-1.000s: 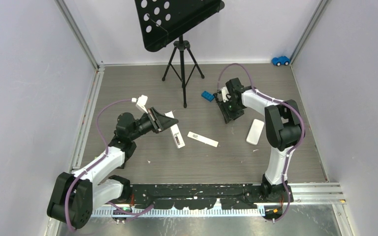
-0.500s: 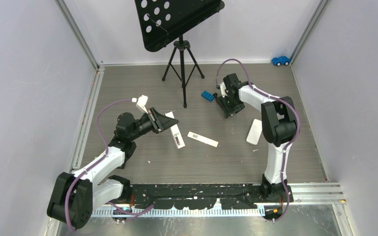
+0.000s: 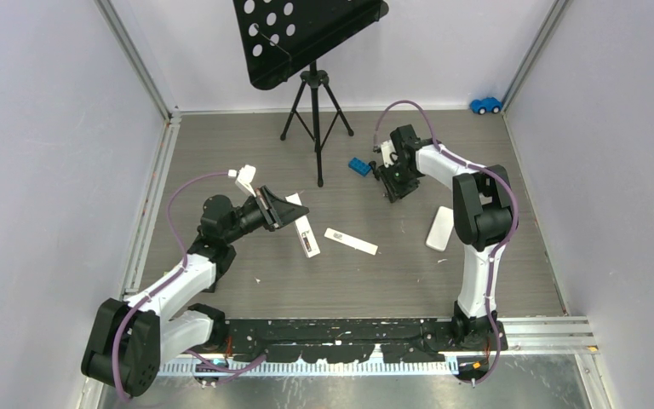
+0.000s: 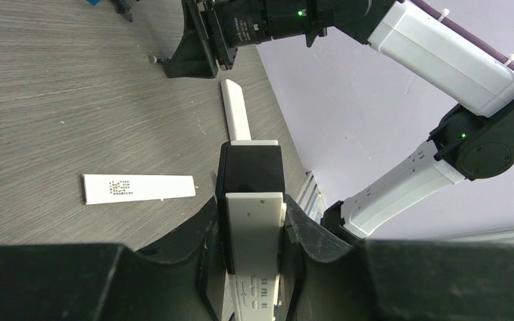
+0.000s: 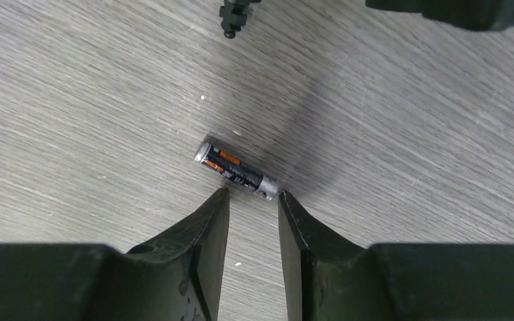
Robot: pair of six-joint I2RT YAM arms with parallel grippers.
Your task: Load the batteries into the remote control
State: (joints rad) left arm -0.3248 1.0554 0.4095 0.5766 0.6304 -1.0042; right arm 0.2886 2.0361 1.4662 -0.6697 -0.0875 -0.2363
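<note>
On grey wood-grain tabletop (image 3: 221,145), pale lilac walls (image 3: 34,128), music stand (image 3: 306,34), battery (image 5: 236,171)

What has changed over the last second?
The right claw moved away from the bases, toward the brick, and now stands open just short of a loose battery, gripping nothing. The left claw stayed shut on the remote. The white strip and the other remote did not move.

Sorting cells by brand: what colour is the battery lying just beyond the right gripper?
The battery is black with orange marks and silver ends; right wrist view.
</note>
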